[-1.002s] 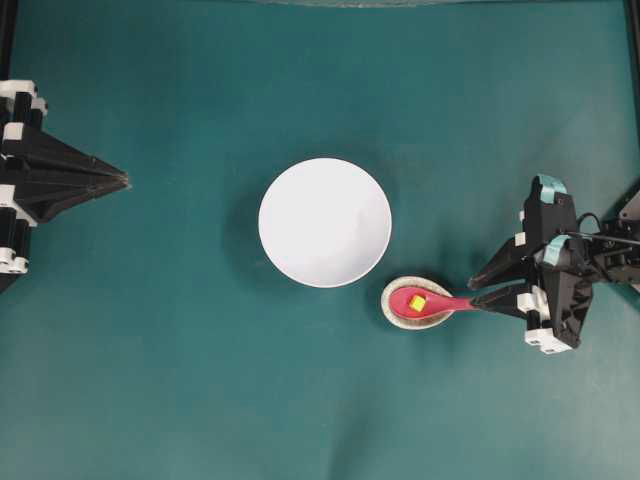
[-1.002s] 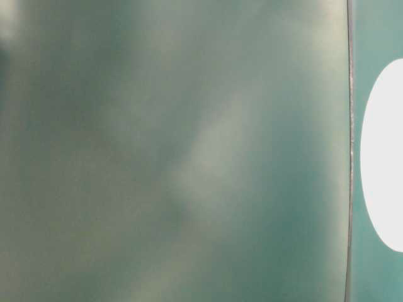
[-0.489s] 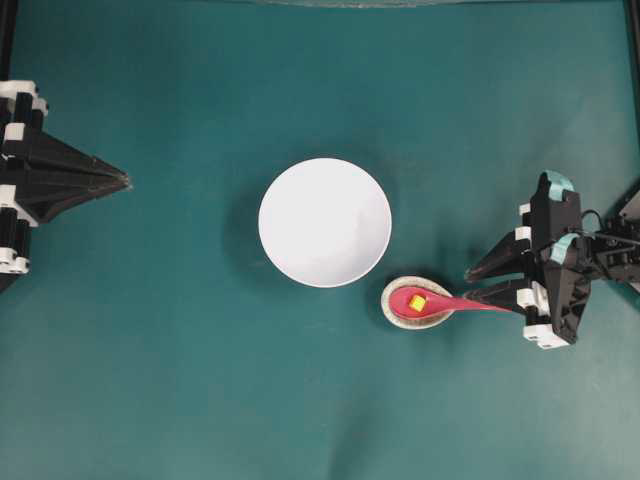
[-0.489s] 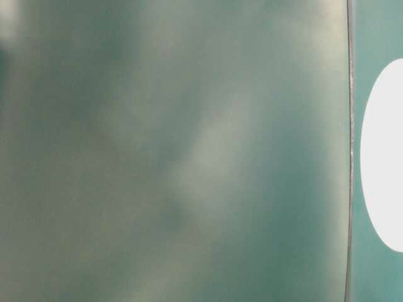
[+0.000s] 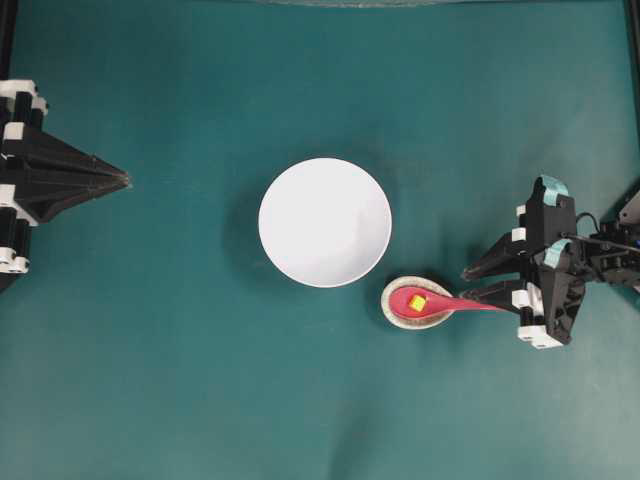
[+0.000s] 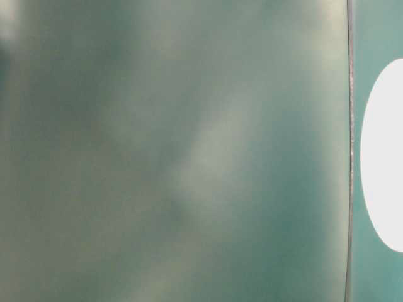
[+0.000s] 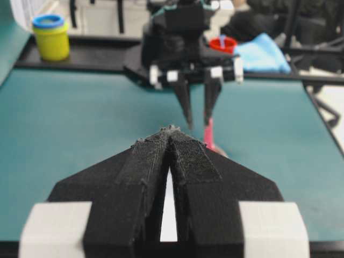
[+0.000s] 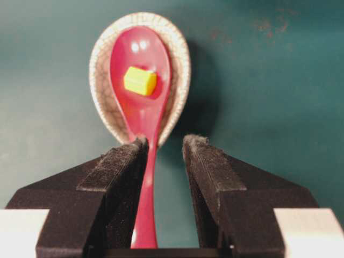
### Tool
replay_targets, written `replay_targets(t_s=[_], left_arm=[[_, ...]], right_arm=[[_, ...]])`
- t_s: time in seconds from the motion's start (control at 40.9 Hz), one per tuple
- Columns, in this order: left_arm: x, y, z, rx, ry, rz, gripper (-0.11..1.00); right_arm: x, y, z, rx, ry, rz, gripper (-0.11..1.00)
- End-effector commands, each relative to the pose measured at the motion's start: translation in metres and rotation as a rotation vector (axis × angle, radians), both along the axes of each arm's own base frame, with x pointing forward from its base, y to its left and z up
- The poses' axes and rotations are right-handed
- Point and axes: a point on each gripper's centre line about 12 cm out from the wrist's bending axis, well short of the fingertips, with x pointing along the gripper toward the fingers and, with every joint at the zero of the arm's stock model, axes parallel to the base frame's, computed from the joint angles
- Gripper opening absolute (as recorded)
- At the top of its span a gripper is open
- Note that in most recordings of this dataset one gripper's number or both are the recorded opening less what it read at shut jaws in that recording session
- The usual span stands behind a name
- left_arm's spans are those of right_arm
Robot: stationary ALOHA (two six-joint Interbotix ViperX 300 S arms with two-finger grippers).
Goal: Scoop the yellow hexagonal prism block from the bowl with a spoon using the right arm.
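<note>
The pink-red spoon (image 5: 425, 303) lies with its scoop on a small speckled beige spoon rest (image 5: 392, 310), just right of and below the large white bowl (image 5: 325, 222). The tiny yellow hexagonal prism block (image 5: 416, 300) sits in the spoon's scoop (image 8: 137, 51), also seen as a yellow block (image 8: 140, 80). My right gripper (image 8: 164, 142) is open just over the spoon's handle. The handle runs under one finger and a gap shows to the other. My left gripper (image 5: 127, 181) is shut at the table's left edge, holding nothing. The bowl's inside looks bare.
Beyond the table's far edge in the left wrist view stand a yellow tub with a blue lid (image 7: 51, 37), a red cup (image 7: 222, 43) and a blue cloth (image 7: 263, 54). The table-level view is a blur with only a slice of the bowl (image 6: 384, 157).
My right gripper has shifted slightly toward the spoon and up in the overhead view, jaws no wider. The spoon, block, bowl and left gripper have not moved.
</note>
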Motion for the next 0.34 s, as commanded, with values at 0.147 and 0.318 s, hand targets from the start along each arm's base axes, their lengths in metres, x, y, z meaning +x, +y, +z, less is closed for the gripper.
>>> replay_targets(t_s=[0.147, 0.318], left_arm=[[0.0041, 0.0, 0.0111, 0.0, -0.029, 0.0, 0.01], [0.006, 0.0004, 0.0084, 0.002, -0.018, 0.002, 0.01]], right_arm=[[0.0024, 0.0035, 0.0044, 0.005, -0.019, 0.01, 0.4], [0.0021, 0.004, 0.0041, 0.006, -0.016, 0.011, 0.4]])
